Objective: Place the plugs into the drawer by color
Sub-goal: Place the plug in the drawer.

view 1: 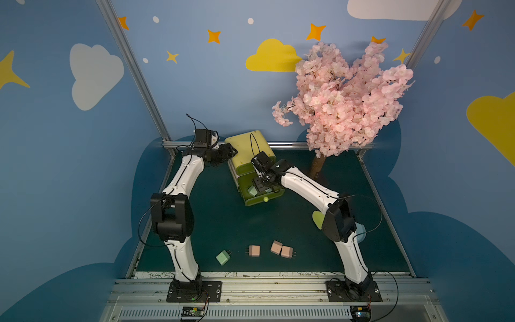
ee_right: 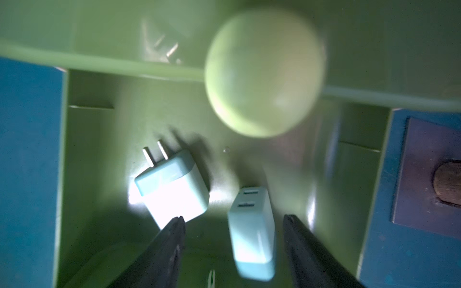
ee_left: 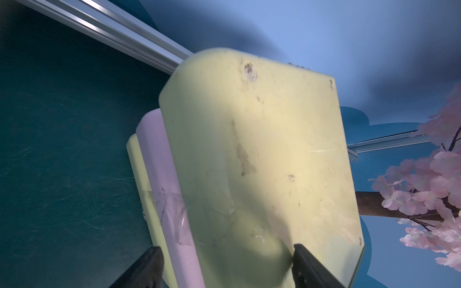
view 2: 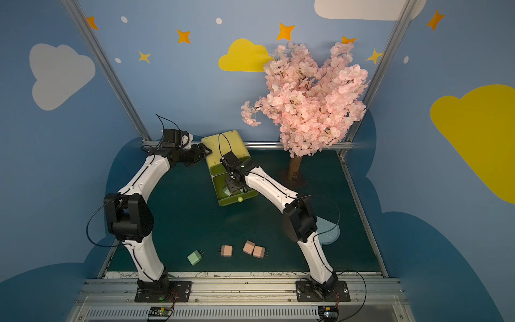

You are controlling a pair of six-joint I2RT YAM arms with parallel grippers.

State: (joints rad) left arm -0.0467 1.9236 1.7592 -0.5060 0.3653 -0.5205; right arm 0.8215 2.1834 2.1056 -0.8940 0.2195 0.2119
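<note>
Nearest the front, a lone green plug (view 1: pixel 223 257) lies on the mat (view 1: pixel 211 223), prongs pointing toward the back, with three pink plugs (view 1: pixel 276 247) beside it. Farther in, the right gripper (ee_right: pixel 233 218) hangs open over the open drawer (view 1: pixel 276 196). A loose green plug (ee_right: pixel 252 232) lies between its fingers, touching neither, and the other green plug (ee_right: pixel 172 189) lies next to it. Farthest back, the left gripper (ee_left: pixel 225 248) squeezes the chest (view 1: pixel 245 145). The lone green plug sits in front of the right gripper and to its left. I think that free arm should fetch it.
</note>
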